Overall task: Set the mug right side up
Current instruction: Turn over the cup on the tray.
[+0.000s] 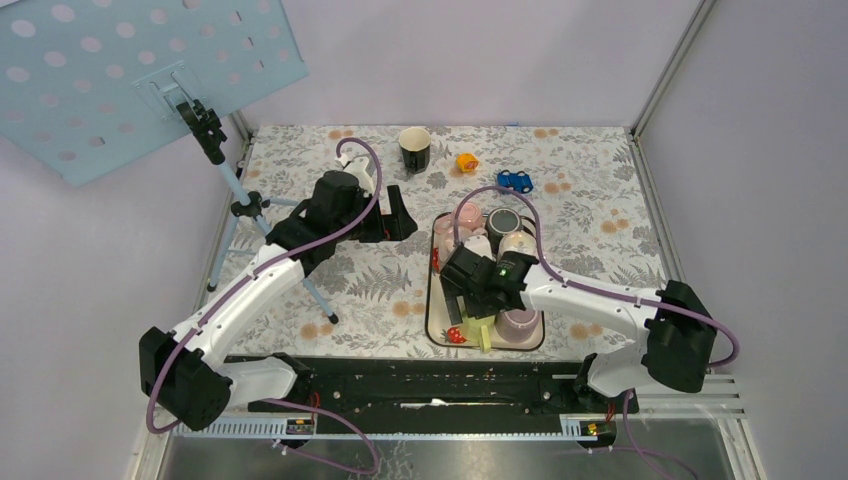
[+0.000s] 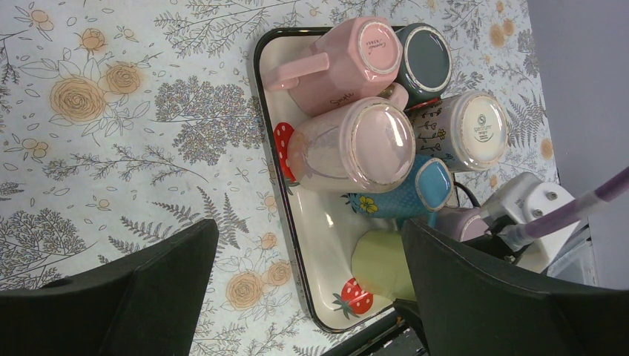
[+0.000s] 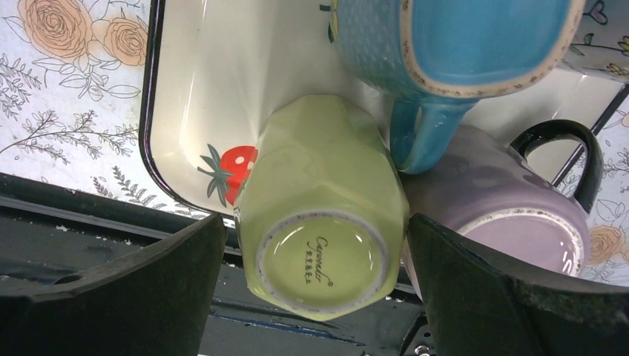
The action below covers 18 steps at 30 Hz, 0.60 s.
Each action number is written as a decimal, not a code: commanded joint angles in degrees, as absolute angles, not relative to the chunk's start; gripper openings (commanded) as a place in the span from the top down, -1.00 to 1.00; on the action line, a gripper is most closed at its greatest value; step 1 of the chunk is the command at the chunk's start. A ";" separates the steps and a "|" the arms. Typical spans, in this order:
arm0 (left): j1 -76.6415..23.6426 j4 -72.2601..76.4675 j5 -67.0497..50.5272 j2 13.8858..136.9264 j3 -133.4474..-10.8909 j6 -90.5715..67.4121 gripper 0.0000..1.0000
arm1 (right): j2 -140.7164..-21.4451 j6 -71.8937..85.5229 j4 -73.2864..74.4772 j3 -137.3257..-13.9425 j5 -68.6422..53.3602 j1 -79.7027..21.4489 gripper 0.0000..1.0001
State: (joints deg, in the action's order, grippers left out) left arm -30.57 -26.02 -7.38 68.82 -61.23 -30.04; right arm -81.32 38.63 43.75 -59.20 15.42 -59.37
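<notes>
A light green faceted mug [image 3: 323,215] stands upside down at the near end of the strawberry-print tray [image 3: 167,111], its base facing my right wrist camera. My right gripper [image 3: 315,289] is open with one jaw on each side of this mug; the right jaw is close against it and the left jaw is a little apart. The mug also shows in the top view [image 1: 480,330], under my right gripper [image 1: 478,318]. My left gripper [image 2: 308,289] is open and empty over the table, left of the tray, as the top view [image 1: 395,215] also shows.
The tray [image 2: 259,89] holds several more upside-down mugs: pink faceted [image 2: 348,63], dark teal [image 2: 426,63], white floral [image 2: 467,130], pale pink [image 2: 356,144], blue [image 3: 475,37], purple [image 3: 504,215]. An upright black mug [image 1: 414,148], orange toy [image 1: 466,161] and blue toy car [image 1: 515,181] stand behind, and a tripod [image 1: 240,205] stands at the left.
</notes>
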 commanded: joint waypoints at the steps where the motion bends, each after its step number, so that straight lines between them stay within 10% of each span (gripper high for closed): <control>1: -30.58 -23.58 -8.35 68.18 -60.89 -29.38 -0.97 | -82.31 38.21 42.05 -58.42 15.09 -59.94 -0.99; 18: -30.43 -23.62 -7.95 68.11 -60.39 -29.44 -0.97 | -85.49 39.08 39.39 -56.27 13.79 -59.96 -0.99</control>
